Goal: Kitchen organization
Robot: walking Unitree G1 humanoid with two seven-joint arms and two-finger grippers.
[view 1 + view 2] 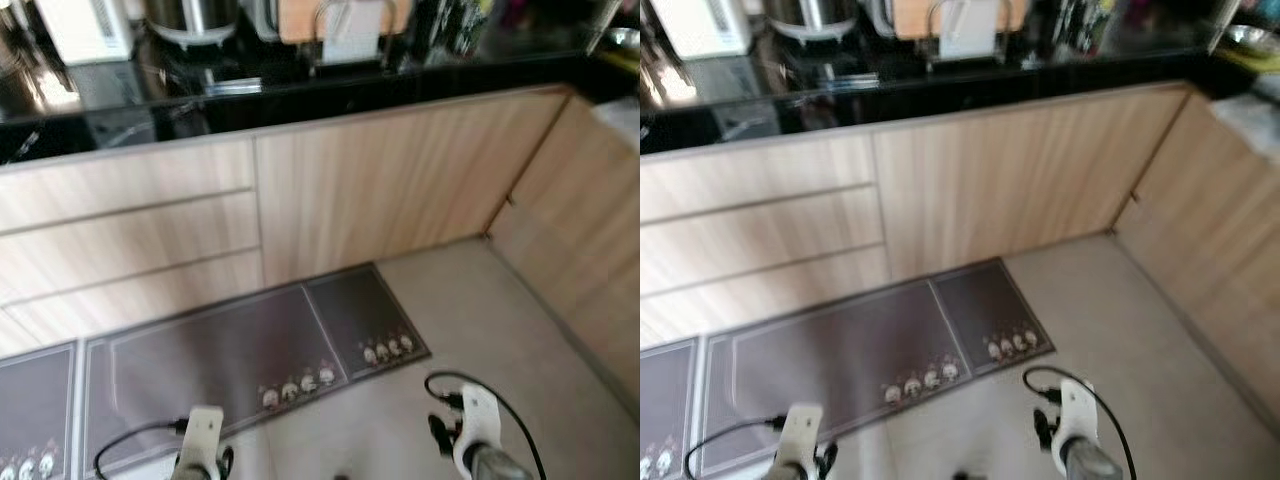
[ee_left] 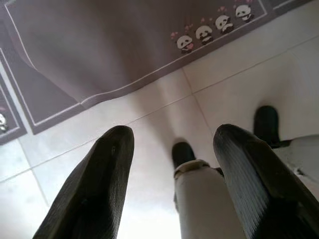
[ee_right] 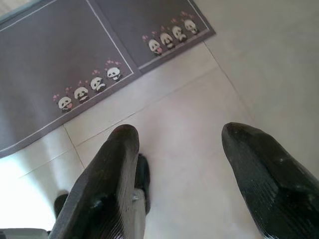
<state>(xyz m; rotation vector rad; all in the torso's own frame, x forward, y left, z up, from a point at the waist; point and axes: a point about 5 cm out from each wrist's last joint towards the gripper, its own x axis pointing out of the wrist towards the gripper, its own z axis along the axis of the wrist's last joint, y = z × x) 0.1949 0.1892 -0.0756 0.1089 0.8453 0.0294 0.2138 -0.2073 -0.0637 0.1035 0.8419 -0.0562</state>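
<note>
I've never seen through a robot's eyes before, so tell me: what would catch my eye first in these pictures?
Probably the grey floor mat with its rows of little pandas, lying on the pale tiles in front of the wooden cabinets. Above them runs a glossy black countertop crowded with appliances. Low down, both arms hang over the floor, the left gripper and the right gripper open and holding nothing.

Each silver arm ends in a white wrist housing, left (image 1: 203, 432) and right (image 1: 478, 415), with a thin black cable (image 1: 492, 392) looping from it. Both grippers have long black ribbed fingers (image 2: 99, 189). The legs are pale grey with black feet (image 2: 182, 153).
</note>
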